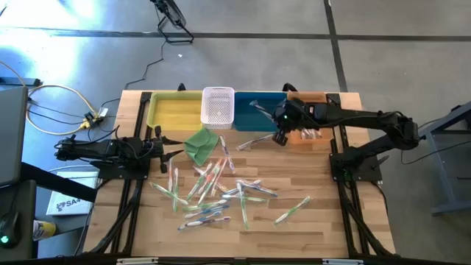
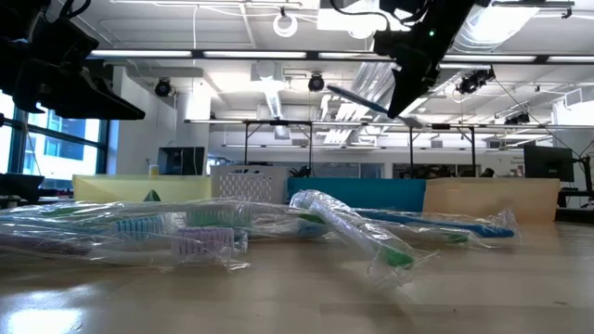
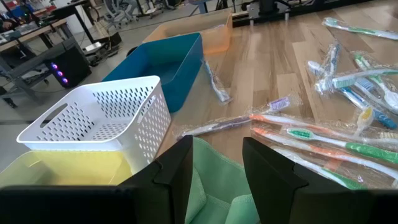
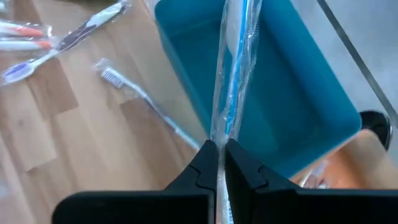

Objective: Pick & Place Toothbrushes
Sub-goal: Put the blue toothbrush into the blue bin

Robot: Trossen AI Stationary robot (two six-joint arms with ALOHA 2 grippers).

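With your right gripper clamped on the blue-handled toothbrush in its clear wrapper, centre it over the rectangular blue plastic bin before you release.

Bins at the table's 12 o'clock edge: four in a row, namely one yellow bin, one white perforated basket, one blue bin and one orange bin.

Folded green cloth: one.

Wrapped toothbrushes: roughly two dozen loose on the table; overlap prevents an exact count.

Robot arms: two.
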